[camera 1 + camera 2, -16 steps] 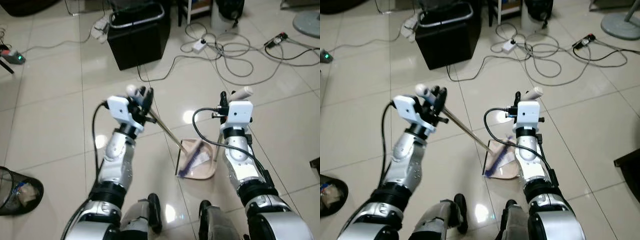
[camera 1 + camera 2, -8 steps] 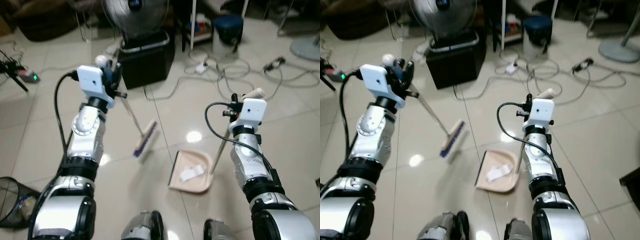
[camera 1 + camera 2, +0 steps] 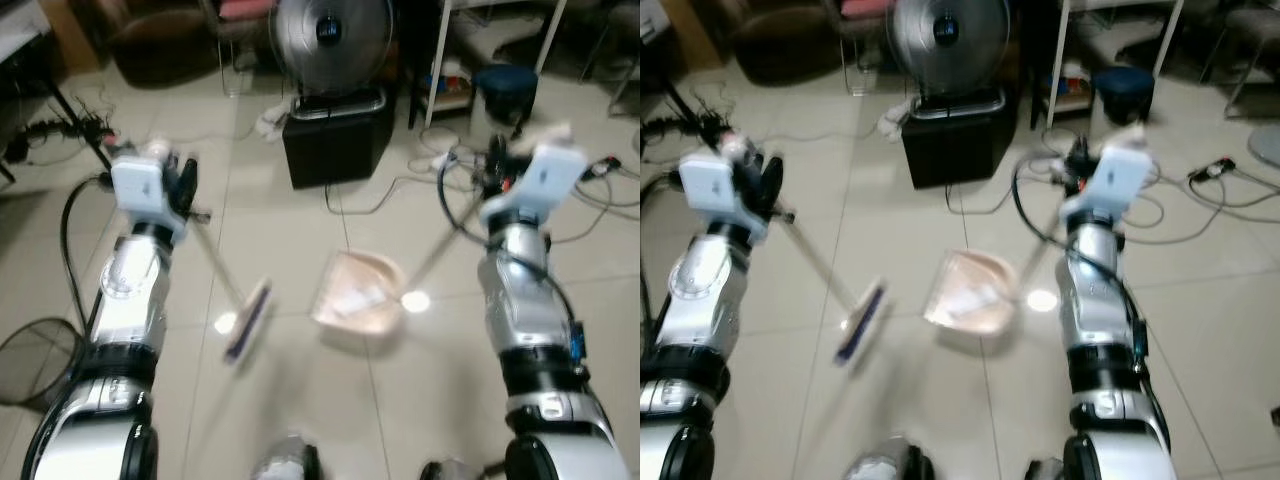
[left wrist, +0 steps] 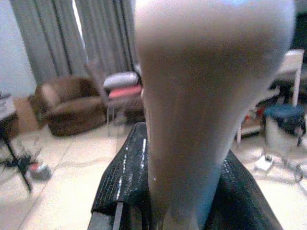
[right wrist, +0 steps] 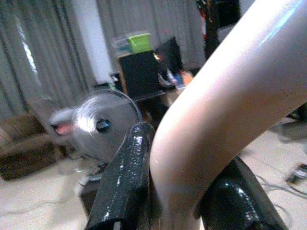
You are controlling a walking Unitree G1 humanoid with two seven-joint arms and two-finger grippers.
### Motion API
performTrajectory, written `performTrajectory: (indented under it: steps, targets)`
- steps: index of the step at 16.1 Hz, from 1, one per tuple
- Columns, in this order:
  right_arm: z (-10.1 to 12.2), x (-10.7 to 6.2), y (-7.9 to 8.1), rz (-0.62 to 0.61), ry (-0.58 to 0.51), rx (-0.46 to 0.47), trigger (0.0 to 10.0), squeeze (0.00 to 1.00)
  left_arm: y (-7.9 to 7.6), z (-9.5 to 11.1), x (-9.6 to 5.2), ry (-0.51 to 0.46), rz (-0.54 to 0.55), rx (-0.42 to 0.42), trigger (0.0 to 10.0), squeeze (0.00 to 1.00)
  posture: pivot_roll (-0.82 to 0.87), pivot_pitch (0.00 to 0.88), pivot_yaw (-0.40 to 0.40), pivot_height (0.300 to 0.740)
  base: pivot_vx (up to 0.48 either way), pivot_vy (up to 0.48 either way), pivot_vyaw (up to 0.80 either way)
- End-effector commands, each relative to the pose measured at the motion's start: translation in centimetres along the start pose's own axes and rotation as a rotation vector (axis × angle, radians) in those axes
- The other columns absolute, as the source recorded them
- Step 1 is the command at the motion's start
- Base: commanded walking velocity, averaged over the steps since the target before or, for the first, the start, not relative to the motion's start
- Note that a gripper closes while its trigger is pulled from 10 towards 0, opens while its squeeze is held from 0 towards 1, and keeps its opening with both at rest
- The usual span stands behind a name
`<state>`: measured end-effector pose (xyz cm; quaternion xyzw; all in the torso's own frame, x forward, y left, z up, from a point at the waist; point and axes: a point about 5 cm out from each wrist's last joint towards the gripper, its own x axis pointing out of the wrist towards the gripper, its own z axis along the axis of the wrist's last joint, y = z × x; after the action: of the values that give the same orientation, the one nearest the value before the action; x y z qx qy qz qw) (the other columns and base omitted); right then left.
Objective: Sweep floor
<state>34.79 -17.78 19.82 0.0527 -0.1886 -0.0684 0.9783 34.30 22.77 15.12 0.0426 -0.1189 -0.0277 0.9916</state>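
My left gripper (image 3: 182, 181) is shut on the top of the broom handle (image 4: 211, 96), raised at the left. The thin shaft slants down to the blurred broom head (image 3: 247, 320) with purple bristles, low over the tiles. My right gripper (image 3: 503, 170) is shut on the cream handle (image 5: 225, 96) of the dustpan. The beige dustpan (image 3: 357, 293) hangs tilted ahead of me between the arms, with a white scrap of paper (image 3: 352, 298) inside. Broom head and dustpan are apart.
A black box (image 3: 337, 145) with a standing fan (image 3: 330, 30) behind it sits ahead. Cables (image 3: 440, 165) trail across the tiles at the right, near a blue bin (image 3: 505, 85). A mesh wastebasket (image 3: 35, 350) is at the lower left. A brown armchair (image 3: 160, 45) is far left.
The view has tilted up toward the room. Both arms have risen. The broom head has swung left, out of the dustpan, and the dustpan has lifted and moved forward.
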Motion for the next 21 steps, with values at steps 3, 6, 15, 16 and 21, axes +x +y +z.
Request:
performTrajectory:
  steps: [3,6,15,16,21]
  targets:
    - [3.1,1.0,2.5,0.100,0.011,0.136,10.0,0.00,-0.6,-2.0,-2.8,0.073,-0.019,-0.035,10.0,0.00,-0.03,0.000,0.105,0.740,0.000,0.000,0.80]
    - [4.0,1.0,2.7,0.107,0.021,0.167,10.0,0.00,-1.3,-2.5,-4.1,0.124,0.008,-0.012,10.0,0.00,-0.01,0.000,0.094,0.740,0.000,0.000,0.80]
    - [7.4,2.0,4.7,0.154,0.022,0.206,10.0,0.00,-3.2,-0.7,-5.4,0.043,0.005,0.013,10.0,0.00,-0.01,0.000,0.093,0.740,0.182,0.000,0.80]
    - [7.5,2.0,4.7,0.154,0.026,0.207,10.0,0.00,-3.2,-0.7,-5.5,0.045,0.008,0.011,10.0,0.00,0.00,0.000,0.091,0.740,0.401,0.000,0.80]
    - [7.7,2.4,4.6,0.150,0.032,0.203,10.0,0.00,-3.0,-0.8,-5.8,0.060,0.034,0.015,10.0,0.00,0.00,0.000,0.077,0.740,0.443,0.000,0.80]
